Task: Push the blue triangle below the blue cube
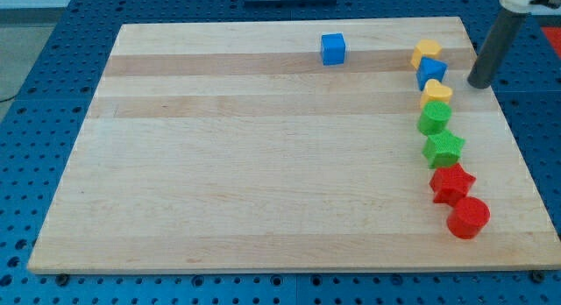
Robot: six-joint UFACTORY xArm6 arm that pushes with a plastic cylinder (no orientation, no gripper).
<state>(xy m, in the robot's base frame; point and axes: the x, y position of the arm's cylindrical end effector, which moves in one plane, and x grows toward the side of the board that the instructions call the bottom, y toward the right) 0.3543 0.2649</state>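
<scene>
Down the view's right of the wooden board [263, 165] run yellow [427, 52], blue, yellow [436, 93], green [433, 118], green [443, 148], red [451, 182] and red [468, 218] blocks.

A lab bench: wooden board [263, 165] on blue perforated table [35, 95]

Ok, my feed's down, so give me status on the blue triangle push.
My tip right of blue triangle, not touching. Blue cube far left, apart. Yellow blocks crowd the triangle above and below.

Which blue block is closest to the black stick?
The blue triangle block in the right-hand column, beside my tip. The blue cube sits alone, farther left.
</scene>
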